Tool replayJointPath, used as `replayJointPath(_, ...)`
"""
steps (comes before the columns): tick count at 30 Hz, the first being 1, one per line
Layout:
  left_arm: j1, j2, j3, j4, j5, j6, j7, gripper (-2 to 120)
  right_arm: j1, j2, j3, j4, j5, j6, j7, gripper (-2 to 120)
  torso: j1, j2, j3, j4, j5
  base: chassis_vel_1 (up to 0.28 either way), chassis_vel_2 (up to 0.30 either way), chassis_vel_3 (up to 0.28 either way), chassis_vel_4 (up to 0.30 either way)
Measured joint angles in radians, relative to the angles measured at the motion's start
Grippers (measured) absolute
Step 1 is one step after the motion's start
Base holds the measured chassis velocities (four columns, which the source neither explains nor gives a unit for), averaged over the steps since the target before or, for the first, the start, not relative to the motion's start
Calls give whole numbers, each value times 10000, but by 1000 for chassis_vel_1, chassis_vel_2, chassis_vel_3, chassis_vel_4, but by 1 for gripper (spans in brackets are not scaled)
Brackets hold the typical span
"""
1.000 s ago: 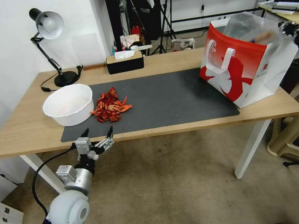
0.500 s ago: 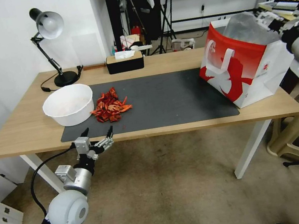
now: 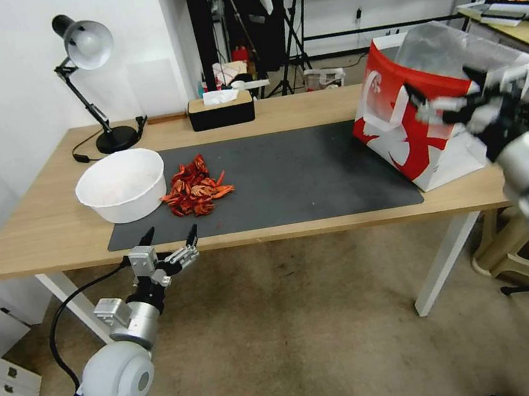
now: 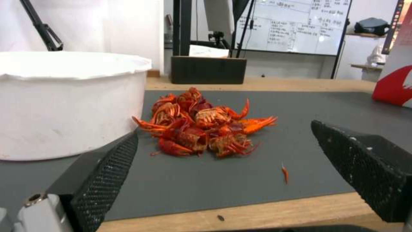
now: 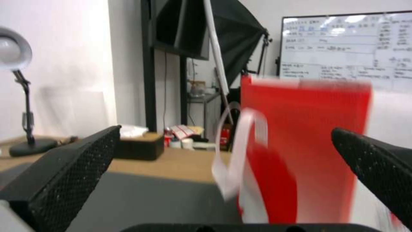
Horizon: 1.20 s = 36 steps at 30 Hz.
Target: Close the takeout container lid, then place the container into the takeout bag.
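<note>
My right gripper (image 3: 449, 94) hangs spread and empty in front of the takeout bag (image 3: 431, 123), which stands on the wooden table (image 3: 41, 235) at its right end. The right wrist view gives the bag's red face and white strap close up but blurred. My left gripper (image 3: 168, 236) is spread too, at the near table edge; its wrist view shows red crawfish shells (image 4: 201, 124) beside the white bowl (image 4: 64, 103) on the dark mat (image 3: 302, 178). Desk lamp (image 3: 88, 72) and tissue box (image 3: 220, 109) sit at the back. The bag's inside is hard to make out.
</note>
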Motion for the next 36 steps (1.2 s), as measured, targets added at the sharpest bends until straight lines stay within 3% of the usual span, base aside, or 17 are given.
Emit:
replayJointPath(1, 0, 0, 0, 0, 0, 0, 0, 100, 0, 0, 0, 0, 0, 0, 0, 114, 0, 0, 0, 0, 0, 0, 0, 0, 0)
replayJointPath(8, 281, -39, -54, 104, 237, -387, 78, 100, -1630, 2037, -248, -136, -1973, 1244, -223, 103, 0, 0, -1, 3, -3, 0, 0, 0, 0)
replayJointPath(18, 626, -240, -49, 500, 512, -840, 207, 100, -2683, 3644, -1169, -587, -3788, 2144, -58, 100, 0, 1, -1, 2, -2, 0, 0, 0, 0)
replayJointPath(36, 1178, -465, -229, 773, 843, -1426, 248, 100, -2521, 4046, -1798, -1179, -4222, 2373, -26, 100, 1, -1, 1, 3, -2, 0, 0, 0, 0)
